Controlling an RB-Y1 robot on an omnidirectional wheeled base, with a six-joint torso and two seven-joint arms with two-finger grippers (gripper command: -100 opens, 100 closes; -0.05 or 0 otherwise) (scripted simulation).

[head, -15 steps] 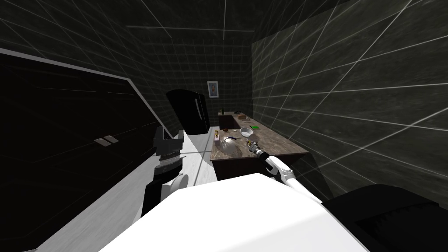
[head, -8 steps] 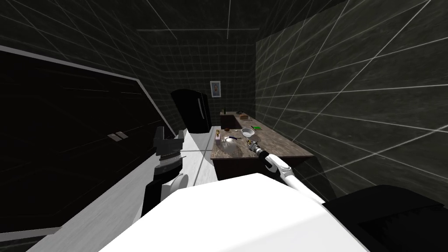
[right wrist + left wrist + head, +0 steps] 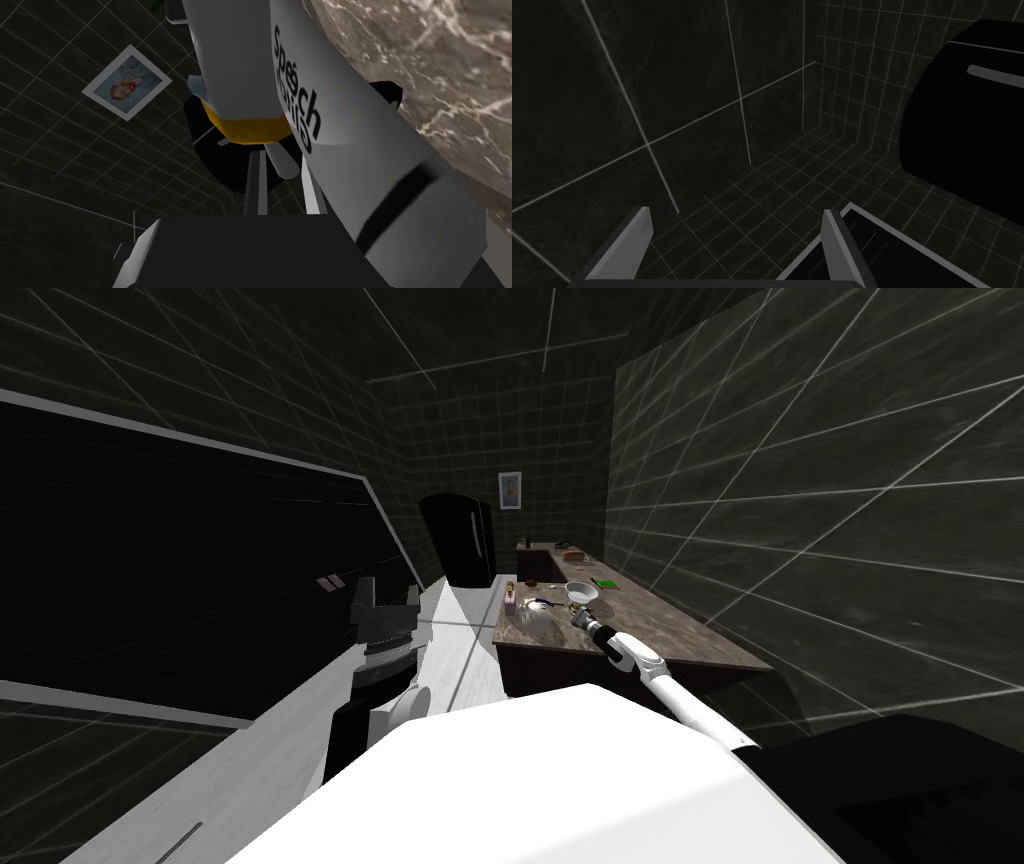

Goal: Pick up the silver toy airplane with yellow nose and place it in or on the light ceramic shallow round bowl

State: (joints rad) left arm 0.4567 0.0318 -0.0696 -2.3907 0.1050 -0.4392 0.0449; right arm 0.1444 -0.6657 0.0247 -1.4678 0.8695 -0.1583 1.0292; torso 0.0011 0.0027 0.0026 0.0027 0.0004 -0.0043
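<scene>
- Judged as the carry step: pinching the silver toy airplane [image 3: 350,125] in the right gripper [image 3: 582,622], just right of centre in the head view, over the brown marbled counter [image 3: 680,633].
- From the right wrist: grey body with black lettering, yellow nose close to the gripper's blades, the blades drawn near together on a thin part by that nose. Exact contact hard to read.
- Heading for the white shallow bowl [image 3: 581,590], directly above the gripper in the frame, near but apart.
- To do it well: go forward slowly with the pinch firm, since a hold on a thin part may let the long body swing.
- Stay high enough to clear the bowl's rim, centre over the hollow, then lower before letting go.
- Worth minding: the pale rounded vessel [image 3: 538,620] just left of the gripper and the green item [image 3: 606,583] right of the bowl.
- Left gripper [image 3: 737,211]: spread wide, holding nothing, idle at centre left of the head view.
</scene>
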